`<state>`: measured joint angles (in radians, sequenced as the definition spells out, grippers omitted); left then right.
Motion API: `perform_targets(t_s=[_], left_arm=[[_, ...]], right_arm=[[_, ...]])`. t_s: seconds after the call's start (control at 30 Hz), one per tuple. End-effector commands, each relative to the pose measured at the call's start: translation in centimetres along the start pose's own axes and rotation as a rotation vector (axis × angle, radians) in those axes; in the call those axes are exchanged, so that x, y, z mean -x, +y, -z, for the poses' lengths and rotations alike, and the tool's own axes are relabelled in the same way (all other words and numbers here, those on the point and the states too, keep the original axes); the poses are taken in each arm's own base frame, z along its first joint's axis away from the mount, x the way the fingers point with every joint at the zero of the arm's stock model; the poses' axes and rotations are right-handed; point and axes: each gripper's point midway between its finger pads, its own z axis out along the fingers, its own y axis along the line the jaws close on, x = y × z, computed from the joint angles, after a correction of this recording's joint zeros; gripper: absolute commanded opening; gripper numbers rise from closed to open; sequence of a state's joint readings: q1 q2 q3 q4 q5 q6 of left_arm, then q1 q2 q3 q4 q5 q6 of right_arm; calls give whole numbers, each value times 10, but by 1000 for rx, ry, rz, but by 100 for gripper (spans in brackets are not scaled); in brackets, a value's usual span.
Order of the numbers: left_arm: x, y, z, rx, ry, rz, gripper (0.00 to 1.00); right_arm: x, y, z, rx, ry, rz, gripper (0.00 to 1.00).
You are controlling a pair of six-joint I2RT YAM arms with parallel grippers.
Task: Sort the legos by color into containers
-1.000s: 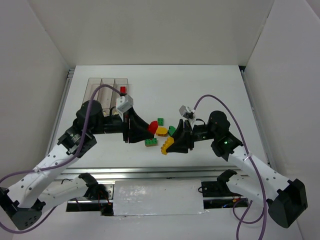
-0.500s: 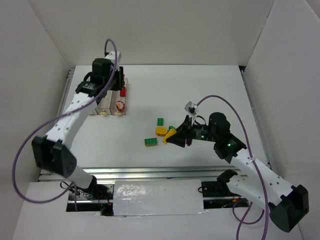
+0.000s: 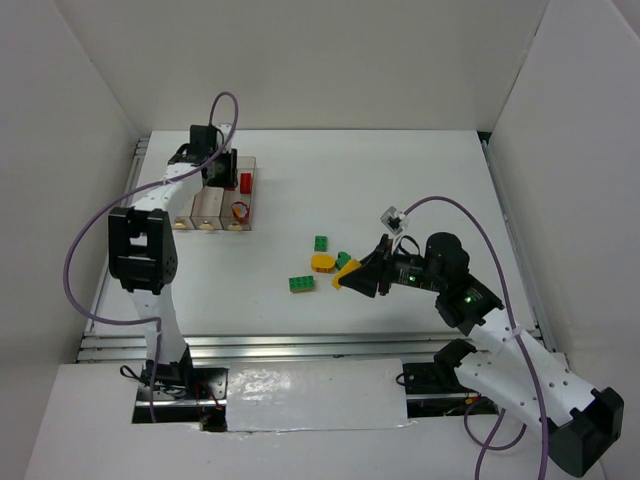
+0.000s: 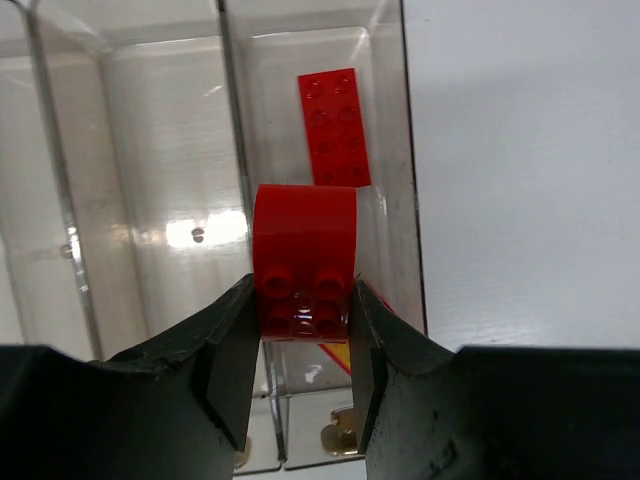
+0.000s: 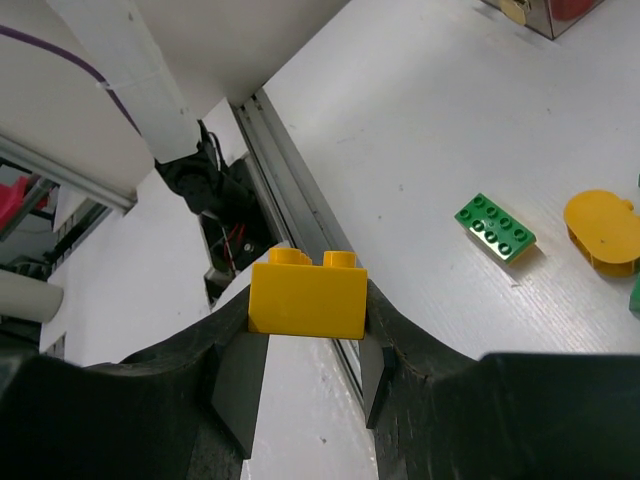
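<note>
I am at the drop for red and mid-carry for yellow. My left gripper [image 4: 303, 312] hangs over the bins [image 3: 207, 205] at the far left of the table [image 3: 430, 180], its fingers [image 4: 225, 370] closed narrow on a rounded red brick [image 4: 305, 235], studs facing the wrist camera. Below it, in the rightmost bin, a flat red brick [image 4: 335, 125] already lies, so that bin reads as red's. The held brick is over that bin, so I judge the next move is parting the fingers to let it fall. My right gripper [image 5: 307, 335] is clamped on a yellow brick [image 5: 307, 298], lifted off the table just beside the loose pile. I judge it must go across to one of the other two bins, and it should wait until the left arm is out of the way, since both would crowd the same spot. Left on the table are a yellow dome [image 3: 322, 262], a green plate [image 3: 301, 284] and two small green bricks, one [image 3: 320, 243] just beyond the dome and one [image 3: 343, 260] beside it. I read no brand, label or writing anywhere on the bins or bricks, as far as these views show.
</note>
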<state>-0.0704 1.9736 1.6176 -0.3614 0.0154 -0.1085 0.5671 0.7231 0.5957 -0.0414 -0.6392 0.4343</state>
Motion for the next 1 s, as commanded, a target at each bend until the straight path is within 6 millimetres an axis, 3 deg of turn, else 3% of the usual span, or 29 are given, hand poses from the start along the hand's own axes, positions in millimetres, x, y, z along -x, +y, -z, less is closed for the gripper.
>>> perform_targets(t_s=[0.0,0.07,0.17,0.2,0.27,0.37,0.53,0.6,0.67,0.7,0.73,0.8,0.83,0.87,0.9,0.93,0.97], left_arm=[[4,-21,-15,-95,-26,-2,9],[-7,-21,-21,-101,-1,4,11],[-18,-19,-28,-89,24,20,23],[-16,-18,-27,-80,30,25,40],[-11,-17,-23,-75,17,36,59],[8,-14,-1,-49,-59,48,99],[31,-9,21,-11,-115,62,100],[42,-14,43,-29,-126,77,99],[46,-41,65,-174,-138,119,99],[59,-55,93,-236,-188,166,99],[56,-85,113,-390,-186,163,98],[56,-119,163,-574,-283,145,95],[24,-147,172,-690,-221,158,95],[35,-163,213,-768,-335,111,95],[21,-189,233,-858,-329,84,95],[0,-202,257,-944,-323,45,94],[-7,-215,272,-1005,-337,20,94]], right_arm=[[0,-1,-1,-6,0,4,0],[-1,-2,-2,-8,5,2,0],[-1,-3,-4,-6,13,-4,0],[-2,-3,-5,-2,19,-7,0],[-1,-3,-6,-1,21,-9,0],[1,-2,-6,-2,20,-8,0],[6,-2,-9,-4,21,-7,0],[9,-4,-10,-14,13,-19,0],[14,-8,-14,-37,-6,-35,0],[17,-9,-15,-45,-14,-37,0],[25,-7,-16,-44,-30,-35,0],[28,-4,-17,-23,-23,-47,0],[38,4,-18,9,-46,-26,0],[40,9,-17,44,-37,-28,0],[46,16,-16,72,-40,-19,0],[50,24,-14,119,-38,-10,0],[55,29,-12,143,-45,-3,0]])
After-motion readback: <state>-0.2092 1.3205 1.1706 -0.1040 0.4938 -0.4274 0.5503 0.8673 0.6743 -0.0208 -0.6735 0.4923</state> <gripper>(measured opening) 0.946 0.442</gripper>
